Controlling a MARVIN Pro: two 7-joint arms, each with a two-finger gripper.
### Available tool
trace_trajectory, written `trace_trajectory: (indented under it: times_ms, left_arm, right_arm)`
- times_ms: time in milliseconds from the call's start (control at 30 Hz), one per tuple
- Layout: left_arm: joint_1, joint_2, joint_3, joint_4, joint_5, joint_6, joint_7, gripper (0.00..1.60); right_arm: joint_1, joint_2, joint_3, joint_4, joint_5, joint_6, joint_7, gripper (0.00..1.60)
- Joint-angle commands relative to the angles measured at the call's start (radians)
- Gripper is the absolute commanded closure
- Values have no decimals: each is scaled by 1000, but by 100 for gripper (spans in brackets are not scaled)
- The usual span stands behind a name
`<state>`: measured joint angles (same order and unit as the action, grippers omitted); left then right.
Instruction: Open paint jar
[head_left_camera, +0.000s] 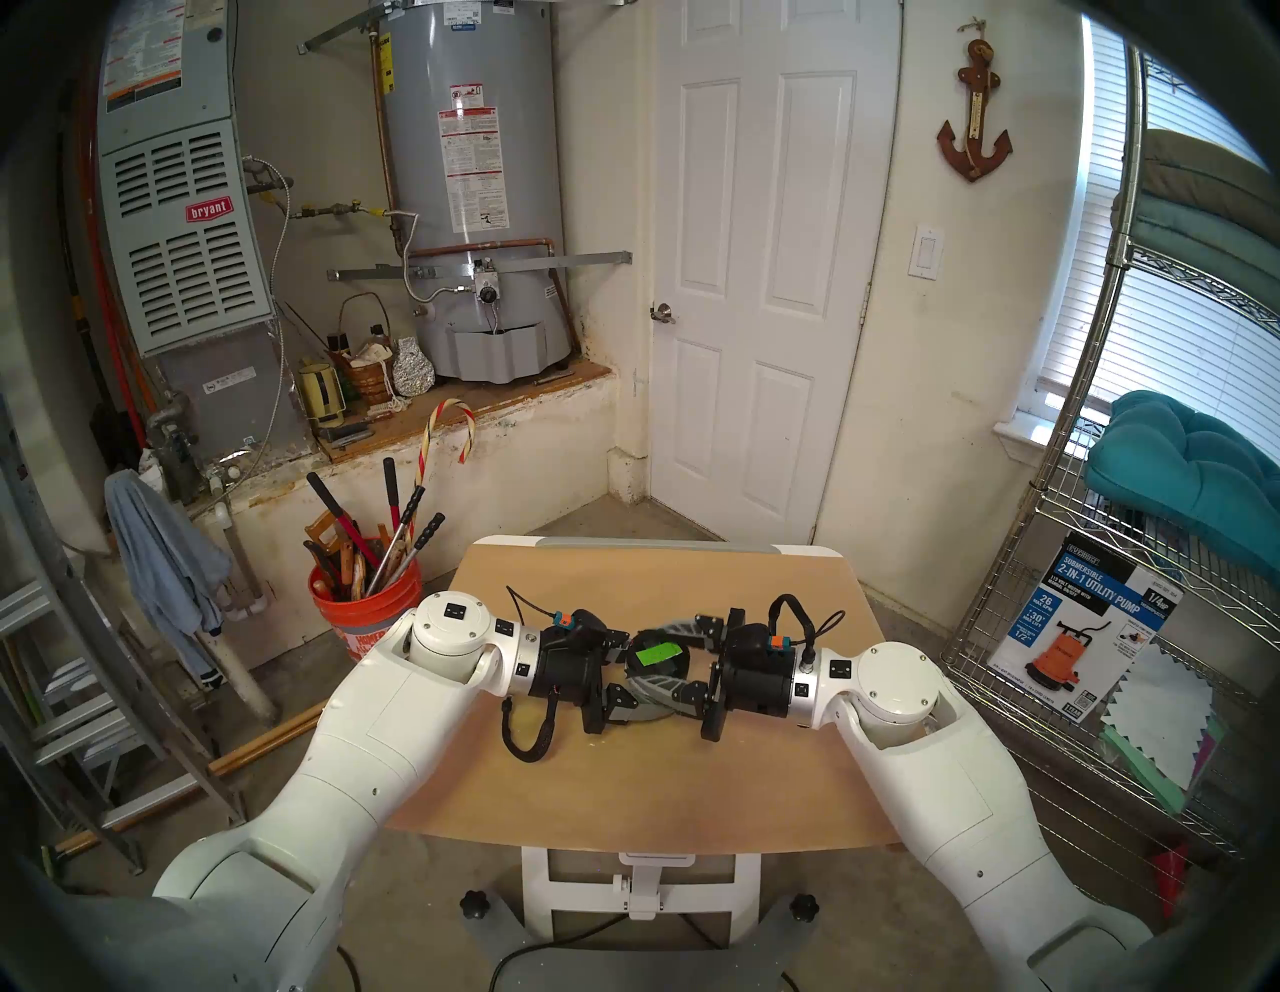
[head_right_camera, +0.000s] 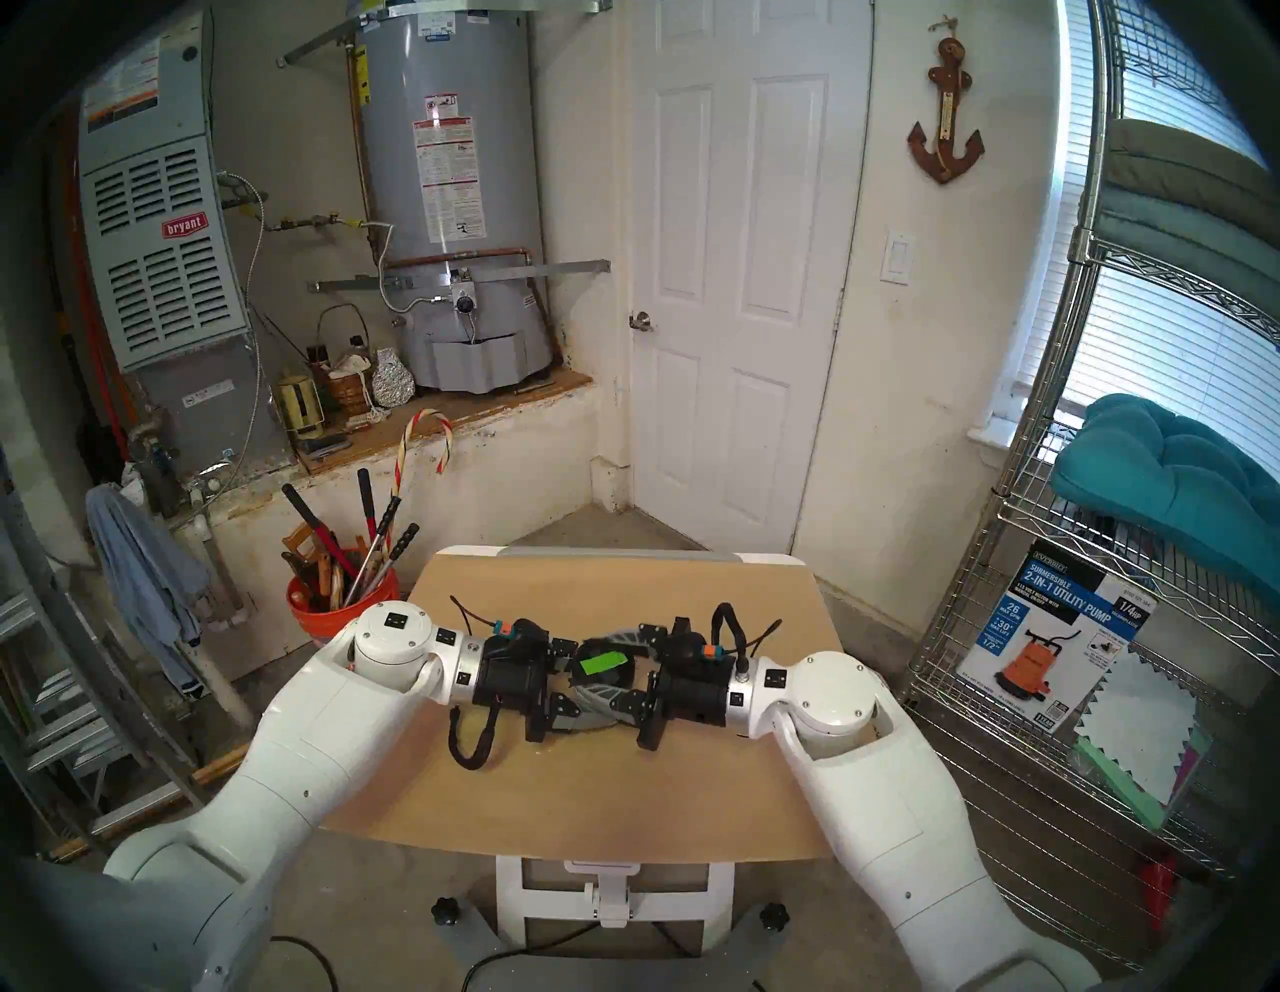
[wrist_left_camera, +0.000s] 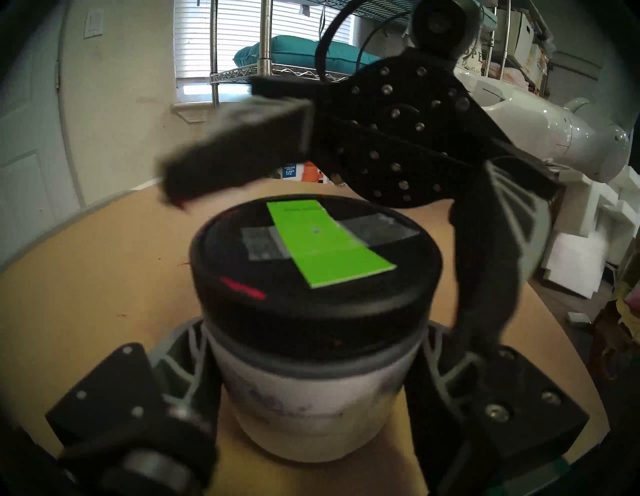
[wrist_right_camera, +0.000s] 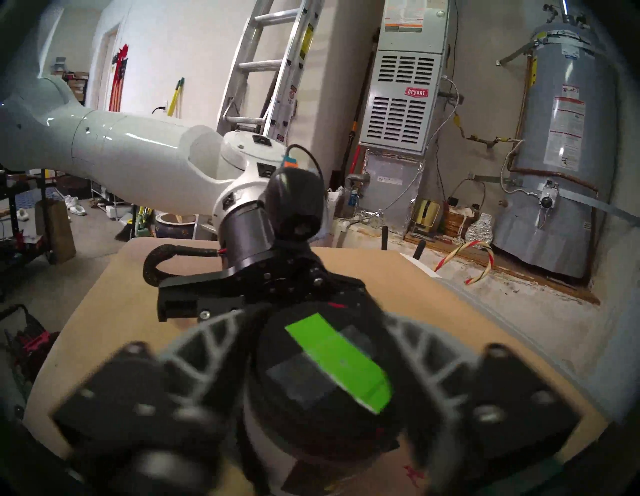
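The paint jar (head_left_camera: 654, 658) (head_right_camera: 601, 663) stands upright in the middle of the wooden table (head_left_camera: 623, 783), between my two grippers. Its white-grey body (wrist_left_camera: 311, 408) is clamped from the left by my left gripper (head_left_camera: 634, 677) (wrist_left_camera: 311, 374), which is shut on it below the lid. The black lid (wrist_left_camera: 311, 311) (wrist_right_camera: 311, 391) carries grey tape and a bright green rectangle (wrist_left_camera: 329, 242). My right gripper (head_left_camera: 672, 658) (wrist_right_camera: 318, 332) reaches in from the right, one finger on each side of the lid, shut on it. The paint inside is hidden.
An orange bucket (head_left_camera: 367, 609) full of long-handled tools stands on the floor left of the table. A ladder (head_left_camera: 69, 658) leans at the far left. A wire shelf (head_left_camera: 1108, 623) with a pump box and teal cushion stands on the right.
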<state>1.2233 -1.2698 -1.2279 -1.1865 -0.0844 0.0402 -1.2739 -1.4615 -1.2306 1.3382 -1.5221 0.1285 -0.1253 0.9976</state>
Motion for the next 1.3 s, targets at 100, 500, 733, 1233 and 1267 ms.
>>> trace_trajectory:
  times_ms: [100,500,733,1233,1267]
  left_arm:
    - [0,-1,1,8,-13,-12,-17,160]
    - [8,-3,0,4,2,-27,23,160]
    - [1,-13,-1,20,12,-31,60,160]
    - [-18,-25,-1,49,19,-35,65,160]
    - [-20,-26,-1,51,20,-35,65,160]
  right_arm:
    - [-13,-19,28,-46,28,18,-25,0]
    - [-122,-121,148,-173,156,207,-194,0]
    - [-218,-128,176,-262,135,191,-271,0]
    - [-416,-102,133,-441,24,110,-341,0]
    - [-440,-106,131,-464,14,112,-358,0]
